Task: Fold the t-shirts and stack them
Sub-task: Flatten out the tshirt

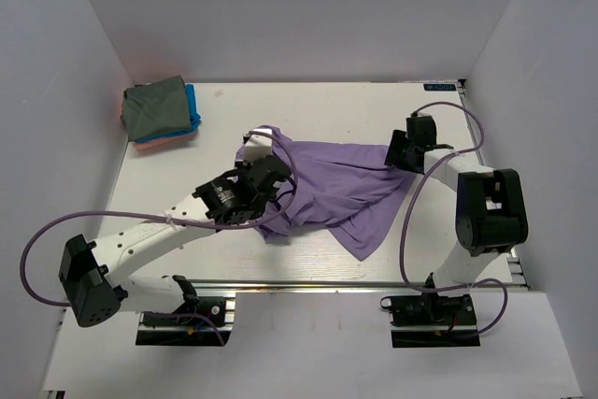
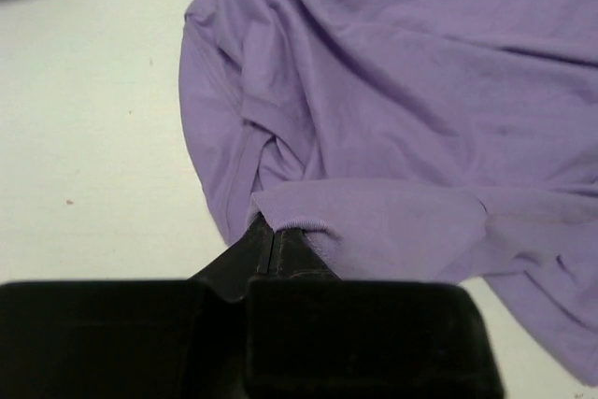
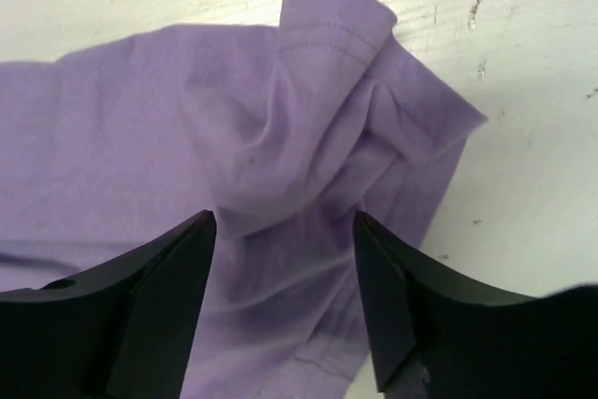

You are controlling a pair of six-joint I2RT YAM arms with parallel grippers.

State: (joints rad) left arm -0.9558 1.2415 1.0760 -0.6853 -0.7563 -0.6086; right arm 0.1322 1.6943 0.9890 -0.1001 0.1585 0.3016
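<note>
The lavender t-shirt (image 1: 350, 184) lies crumpled across the middle of the table. My left gripper (image 1: 271, 173) is at its left end and is shut on a folded hem of it (image 2: 285, 220); the cloth spreads away beyond the fingertips (image 2: 420, 91). My right gripper (image 1: 397, 151) is open over the shirt's right end, its jaws straddling a bunched, stitched edge (image 3: 327, 72) and closing on it. The midpoint between its fingertips (image 3: 285, 226) is over purple cloth. The folded olive-grey shirt (image 1: 154, 107) lies on the blue one (image 1: 193, 107) and the salmon one (image 1: 159, 143) at the back left.
White walls enclose the table on the left, back and right. A metal rail (image 1: 355, 284) runs along the front edge, with both arm bases in front of it. Purple cables loop beside each arm. Bare table (image 3: 523, 165) shows right of the shirt.
</note>
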